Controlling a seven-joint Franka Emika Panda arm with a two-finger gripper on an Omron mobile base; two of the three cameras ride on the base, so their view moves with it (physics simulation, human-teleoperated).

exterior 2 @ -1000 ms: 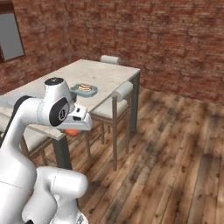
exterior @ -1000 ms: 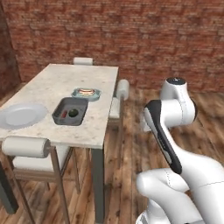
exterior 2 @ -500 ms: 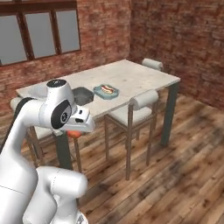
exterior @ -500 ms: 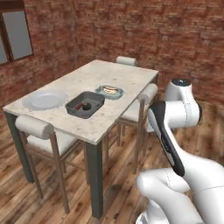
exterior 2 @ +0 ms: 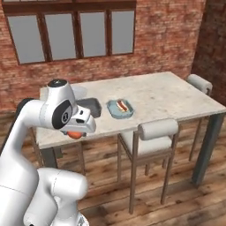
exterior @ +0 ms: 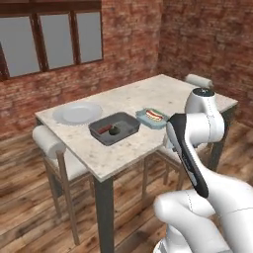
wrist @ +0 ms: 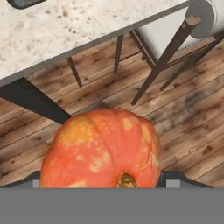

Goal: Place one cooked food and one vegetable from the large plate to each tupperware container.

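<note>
Tomato hides gripper fingertips.

A red-orange tomato mottled with yellow is seen between the fingers; beyond it, wooden floor.

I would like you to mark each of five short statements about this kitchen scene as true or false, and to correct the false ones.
1. The pincer holds the red-orange tomato. True.
2. The hot dog lies in the dark-grey container. False: it lies in the light-blue container.
3. The large plate still carries the sausage. False: the plate is bare; the sausage is in the dark-grey container.
4. The dark green ball sits in the dark-grey container beside the sausage. True.
5. The tomato is above the table. False: in the hand view it hangs over the wooden floor, beside the table edge.
</note>
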